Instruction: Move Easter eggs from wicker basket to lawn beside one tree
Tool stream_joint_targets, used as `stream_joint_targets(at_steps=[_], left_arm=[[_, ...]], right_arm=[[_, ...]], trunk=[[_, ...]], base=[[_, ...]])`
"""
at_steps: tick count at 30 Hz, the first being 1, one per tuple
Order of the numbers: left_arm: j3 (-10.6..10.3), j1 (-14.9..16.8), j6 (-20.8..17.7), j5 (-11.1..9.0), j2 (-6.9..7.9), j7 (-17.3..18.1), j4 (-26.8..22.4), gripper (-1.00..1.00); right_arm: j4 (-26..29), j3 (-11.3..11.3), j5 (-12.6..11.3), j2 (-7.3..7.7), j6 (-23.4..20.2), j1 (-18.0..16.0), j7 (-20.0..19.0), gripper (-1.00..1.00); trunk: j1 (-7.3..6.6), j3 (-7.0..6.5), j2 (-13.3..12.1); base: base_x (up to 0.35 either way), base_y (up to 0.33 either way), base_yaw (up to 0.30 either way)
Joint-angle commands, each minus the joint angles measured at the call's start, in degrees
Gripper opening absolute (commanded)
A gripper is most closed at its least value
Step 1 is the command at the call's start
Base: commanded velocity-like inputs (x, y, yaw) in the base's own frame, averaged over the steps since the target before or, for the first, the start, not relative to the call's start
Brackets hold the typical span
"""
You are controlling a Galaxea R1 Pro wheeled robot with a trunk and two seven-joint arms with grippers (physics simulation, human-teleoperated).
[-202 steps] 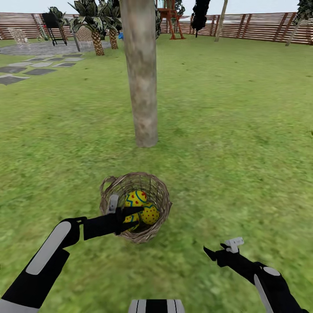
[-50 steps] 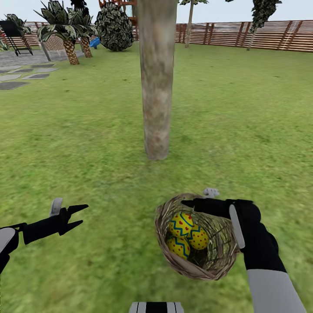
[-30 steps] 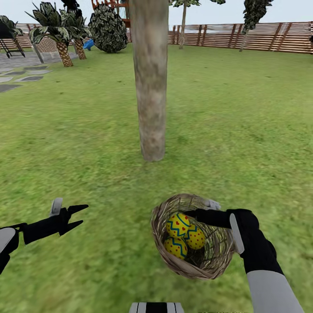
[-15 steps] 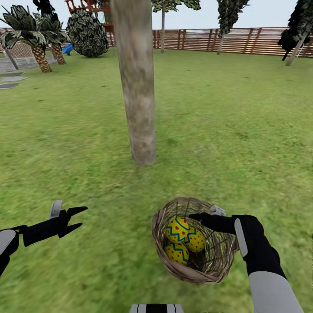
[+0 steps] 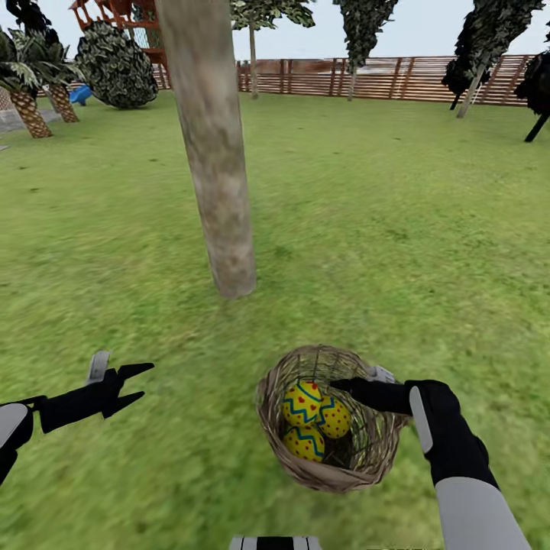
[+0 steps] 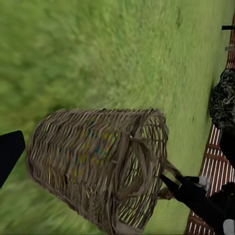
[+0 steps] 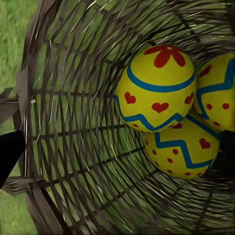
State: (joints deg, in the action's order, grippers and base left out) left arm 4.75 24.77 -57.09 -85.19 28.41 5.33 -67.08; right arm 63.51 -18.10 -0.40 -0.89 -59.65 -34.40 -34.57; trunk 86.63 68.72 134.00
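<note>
Right now my right gripper (image 5: 359,380) is at the far right rim of the wicker basket (image 5: 305,466), its dark fingers wide apart, reaching in over the mouth; my left wrist view shows that gripper (image 6: 169,183) at the rim. The basket sits tilted, its mouth tipped toward me in the head view. Whether its base touches the lawn (image 5: 397,229) I cannot tell.

All three Easter eggs (image 5: 303,402) lie inside the basket, bunched together and touching: one nearest the far-left wall, one (image 5: 334,417) just beside it to the right, and one (image 5: 305,442) nearer to me under them. My right wrist camera looks straight into the basket (image 7: 73,147) and shows the eggs (image 7: 155,95) pressed against each other at the bottom, yellow with blue zigzag bands and red hearts and dots.

My left gripper (image 5: 139,382) hangs over the grass well to the left of the basket, its two fingers parted and holding nothing.

The tree (image 5: 218,191) stands beyond the basket and somewhat to the left, its grey-beige trunk leaning slightly and meeting the grass near the basket but apart from it. Farther off, a slatted brown wooden fence (image 5: 382,76) runs across the back of the garden, with a round dark shrub (image 5: 114,69) and scaly-trunked palms (image 5: 30,114) at the far left.
</note>
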Motion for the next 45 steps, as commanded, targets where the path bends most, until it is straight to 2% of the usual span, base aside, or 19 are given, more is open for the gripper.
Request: stream_joint_targets(at_steps=[1, 9, 17, 24, 32, 45], left_arm=[[0.1, 0.0, -0.2, 0.6, 0.0, 0.6, 0.0, 1.0], [0.1, 0.0, -0.2, 0.5, -0.02, 0.6, 0.0, 1.0], [0.1, 0.0, -0.2, 0.5, 0.01, 0.6, 0.0, 1.0], [0.1, 0.0, -0.2, 0.5, -0.02, 0.6, 0.0, 1.0], [0.1, 0.0, -0.2, 0.5, -0.02, 0.6, 0.0, 1.0], [0.1, 0.0, -0.3, 0.5, -0.02, 0.7, 0.0, 1.0]], right_arm=[[-0.3, -0.2, 0.0, -0.07, -0.4, -0.1, -0.1, 1.0], [-1.0, -0.3, 0.0, -0.06, -0.4, -0.1, 0.0, 1.0], [-1.2, -3.5, 0.0, -0.08, 1.5, -0.1, 0.0, 1.0], [-1.2, -3.5, 0.0, -0.1, 1.7, -0.1, 0.0, 1.0], [-1.2, -3.5, 0.0, -0.16, 1.7, -0.1, 0.0, 1.0], [-1.2, -3.5, 0.0, -0.26, 1.8, -0.1, 0.0, 1.0]], trunk=[[-0.01, -0.03, 0.0], [-0.01, -0.56, 0.0], [-0.01, -1.09, 0.0], [-0.01, -1.53, 0.0], [-0.01, -1.61, 0.0], [-0.01, -1.62, 0.0]], base=[[0.018, 0.051, -0.223], [0.079, 0.109, -0.223], [0.084, 0.068, -0.223], [0.106, 0.261, -0.216], [0.004, 0.283, -0.035], [0.014, 0.044, -0.001]])
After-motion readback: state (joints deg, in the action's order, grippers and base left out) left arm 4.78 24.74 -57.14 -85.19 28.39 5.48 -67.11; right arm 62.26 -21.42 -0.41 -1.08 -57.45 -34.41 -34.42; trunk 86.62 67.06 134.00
